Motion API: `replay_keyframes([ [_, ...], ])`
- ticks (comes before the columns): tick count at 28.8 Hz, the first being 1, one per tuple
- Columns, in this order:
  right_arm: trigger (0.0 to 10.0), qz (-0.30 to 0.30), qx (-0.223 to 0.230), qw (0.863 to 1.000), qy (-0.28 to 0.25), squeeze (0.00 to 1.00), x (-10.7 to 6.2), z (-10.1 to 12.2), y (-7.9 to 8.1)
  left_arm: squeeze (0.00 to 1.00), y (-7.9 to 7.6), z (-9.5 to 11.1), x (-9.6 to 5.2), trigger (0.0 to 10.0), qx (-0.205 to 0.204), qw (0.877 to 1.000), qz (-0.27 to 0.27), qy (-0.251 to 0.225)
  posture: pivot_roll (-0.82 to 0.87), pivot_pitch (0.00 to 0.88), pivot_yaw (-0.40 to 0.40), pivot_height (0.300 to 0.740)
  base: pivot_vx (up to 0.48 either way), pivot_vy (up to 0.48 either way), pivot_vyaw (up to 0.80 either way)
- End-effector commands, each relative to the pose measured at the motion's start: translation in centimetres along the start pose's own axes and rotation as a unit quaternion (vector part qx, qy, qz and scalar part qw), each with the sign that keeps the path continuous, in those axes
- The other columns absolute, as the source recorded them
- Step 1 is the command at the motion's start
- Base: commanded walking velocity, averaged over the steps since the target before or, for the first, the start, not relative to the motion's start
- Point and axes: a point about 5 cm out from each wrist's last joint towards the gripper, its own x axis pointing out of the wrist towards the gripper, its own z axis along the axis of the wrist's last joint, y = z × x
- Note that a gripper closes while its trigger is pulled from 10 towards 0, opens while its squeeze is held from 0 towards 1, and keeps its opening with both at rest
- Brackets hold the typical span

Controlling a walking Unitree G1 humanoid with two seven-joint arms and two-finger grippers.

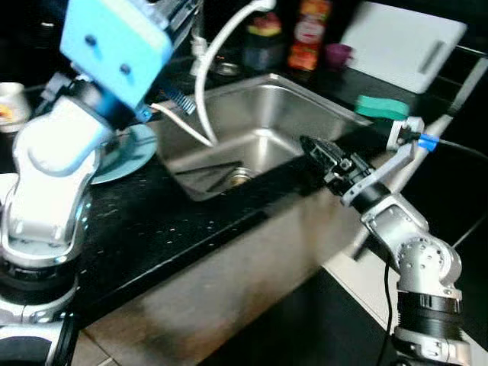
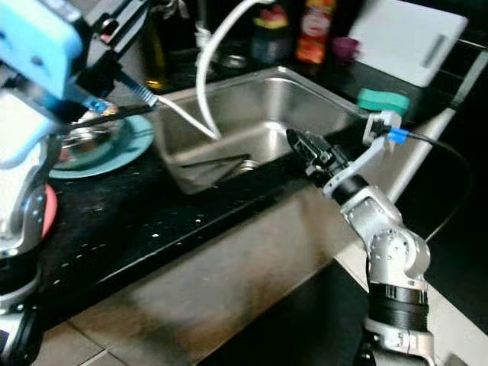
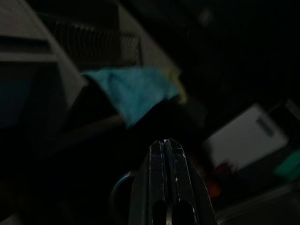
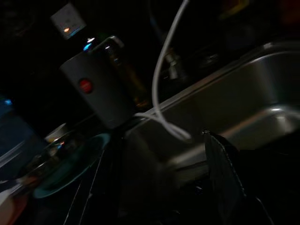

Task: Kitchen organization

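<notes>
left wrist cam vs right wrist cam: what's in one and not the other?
Left wrist: left gripper with fingers pressed shut, a blue cloth, the white board and the green sponge.
Right wrist: right gripper with fingers open, the sink, the white hose and the teal plate.
Shared: both are very dark, and each looks along its own black fingers. I can't match any object between them with confidence.

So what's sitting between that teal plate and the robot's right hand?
The steel sink lies between the teal plate and the right hand, with a white hose looping down into it, seen in both eye views.
</notes>
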Motion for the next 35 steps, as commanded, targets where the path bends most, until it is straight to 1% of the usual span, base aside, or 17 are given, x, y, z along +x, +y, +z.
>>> replay_keyframes([
  [1, 10.0, -0.003, -0.006, 1.000, 0.004, 0.00, 0.0, -0.1, 0.1, 0.00, -0.7, -0.3, 1.0, 0.0, -0.028, 0.999, -0.008, -0.014, 0.08, 0.000, -0.003, 0.740, 0.000, 0.000, -0.80],
  [5, 10.0, -0.008, -0.016, 1.000, 0.008, 0.00, -0.2, -0.3, 0.2, 0.00, -1.6, -2.8, 1.9, 0.0, -0.079, 0.997, -0.008, 0.012, 0.06, 0.000, -0.002, 0.740, 0.000, 0.000, -0.60],
  [9, 10.0, -0.009, -0.020, 1.000, 0.011, 0.00, -0.3, -0.4, 0.3, 0.00, -1.7, -3.4, 2.1, 0.1, -0.090, 0.996, -0.006, 0.019, 0.06, 0.000, -0.001, 0.740, 0.000, 0.000, 0.00],
  [10, 10.0, -0.009, -0.023, 1.000, 0.013, 0.00, -0.4, -0.5, 0.4, 0.00, -1.9, -4.3, 2.3, 2.5, -0.106, 0.994, -0.001, 0.034, 0.06, 0.000, 0.001, 0.740, 0.000, 0.000, 0.00],
  [11, 10.0, -0.009, -0.025, 1.000, 0.017, 0.00, -0.6, -0.6, 0.6, 0.00, -2.7, -6.4, 2.4, 10.0, -0.134, 0.988, 0.000, 0.073, 0.05, 0.000, 0.003, 0.740, 0.000, 0.000, 0.00],
  [15, 10.0, -0.012, -0.026, 0.999, 0.018, 0.00, -0.8, -0.6, 0.7, 0.00, -4.1, -9.0, 2.4, 10.0, -0.173, 0.977, -0.006, 0.126, 0.04, 0.000, 0.007, 0.740, 0.000, 0.000, 0.00],
  [17, 10.0, -0.012, -0.026, 0.999, 0.018, 0.00, -0.8, -0.6, 0.7, 0.00, -4.1, -9.0, 2.4, 10.0, -0.173, 0.977, -0.006, 0.126, 0.04, 0.000, 0.007, 0.740, 0.000, 0.000, 0.00],
  [18, 10.0, -0.013, -0.026, 0.999, 0.018, 0.00, -0.9, -0.6, 0.7, 0.00, -4.4, -9.6, 2.4, 10.0, -0.190, 0.972, -0.009, 0.137, 0.04, 0.000, 0.007, 0.740, 0.000, 0.000, 0.00],
  [19, 10.0, -0.014, -0.027, 0.999, 0.019, 0.00, -0.9, -0.6, 0.7, 0.00, -5.1, -11.2, 2.2, 10.0, -0.231, 0.957, -0.014, 0.176, 0.04, 0.000, 0.009, 0.740, 0.000, 0.000, 0.00],
  [24, 10.0, -0.015, -0.029, 0.999, 0.020, 0.00, -0.9, -0.7, 0.9, 0.00, -5.6, -14.1, 1.7, 10.0, -0.248, 0.938, 0.004, 0.243, 0.04, 0.000, 0.016, 0.740, 0.000, 0.000, 0.00],
  [25, 10.0, -0.015, -0.029, 0.999, 0.019, 0.00, -0.9, -0.7, 0.9, 0.13, -5.5, -14.5, 1.6, 10.0, -0.247, 0.936, 0.011, 0.251, 0.04, 0.000, 0.017, 0.740, 0.000, 0.000, 0.00],
  [26, 10.0, -0.015, -0.029, 0.999, 0.019, 0.00, -0.9, -0.7, 0.9, 0.13, -5.5, -14.5, 1.6, 10.0, -0.247, 0.936, 0.011, 0.251, 0.04, 0.000, 0.017, 0.740, 0.000, 0.000, 0.00],
  [27, 10.0, -0.015, -0.029, 0.999, 0.018, 0.00, -0.9, -0.8, 1.0, 1.00, -5.1, -14.9, 1.4, 10.0, -0.249, 0.933, 0.025, 0.257, 0.04, 0.000, 0.018, 0.740, 0.000, 0.000, 0.00],
  [29, 10.0, -0.014, -0.029, 0.999, 0.017, 0.00, -0.9, -0.7, 1.1, 1.00, -4.9, -15.0, 1.4, 10.0, -0.250, 0.933, 0.030, 0.257, 0.04, 0.000, 0.018, 0.740, 0.000, 0.000, 0.00],
  [31, 10.0, -0.011, -0.028, 0.999, 0.015, 0.00, -0.8, -0.7, 1.2, 1.00, -3.4, -13.9, 2.1, 10.0, -0.242, 0.943, 0.055, 0.222, 0.04, 0.000, 0.016, 0.740, 0.000, 0.000, 0.00],
  [33, 10.0, 0.004, -0.024, 1.000, 0.012, 0.00, -0.8, -0.7, 1.5, 1.00, -1.3, -11.3, 3.3, 10.0, -0.227, 0.960, 0.076, 0.147, 0.04, 0.000, 0.017, 0.740, 0.000, 0.000, 0.00],
  [35, 10.0, 0.022, -0.021, 0.999, 0.011, 0.00, -0.8, -0.8, 1.9, 1.00, -0.2, -7.7, 4.1, 10.0, -0.241, 0.967, 0.067, 0.057, 0.04, 0.000, 0.017, 0.740, 0.000, 0.000, 0.00],
])
